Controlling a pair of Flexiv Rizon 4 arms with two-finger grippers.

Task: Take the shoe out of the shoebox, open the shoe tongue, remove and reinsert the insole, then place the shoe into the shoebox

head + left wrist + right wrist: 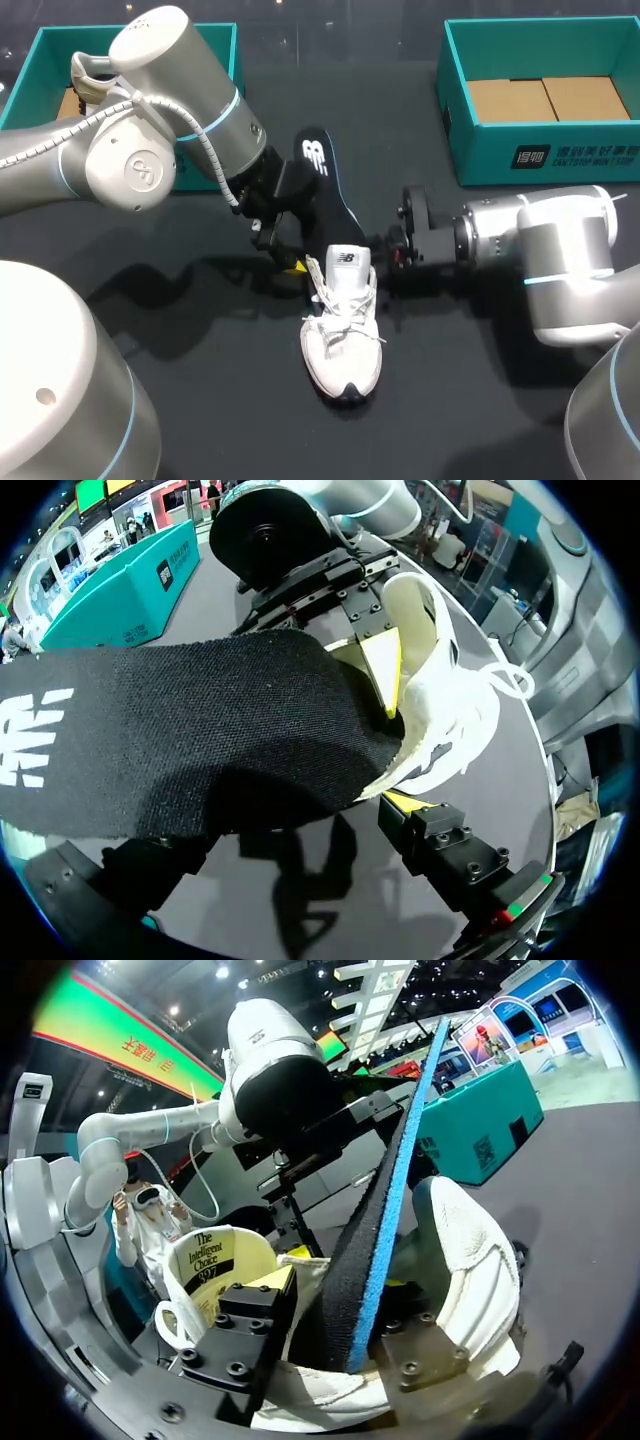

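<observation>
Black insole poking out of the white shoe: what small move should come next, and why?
Probably ease the insole a little deeper toward the toe. Only its front end sits inside the shoe; the rest slants out, gripped by the left tool, while the right tool is at the heel.

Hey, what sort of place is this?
Likely a robot test or demo bench: a dark table, two teal shoeboxes, and two robot arms working a white shoe and its insole.

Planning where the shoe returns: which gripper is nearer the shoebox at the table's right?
Right. The right gripper is at the heel of the shoe, on the side facing that shoebox; the left gripper is at the shoe's opposite side, farther away.
</observation>
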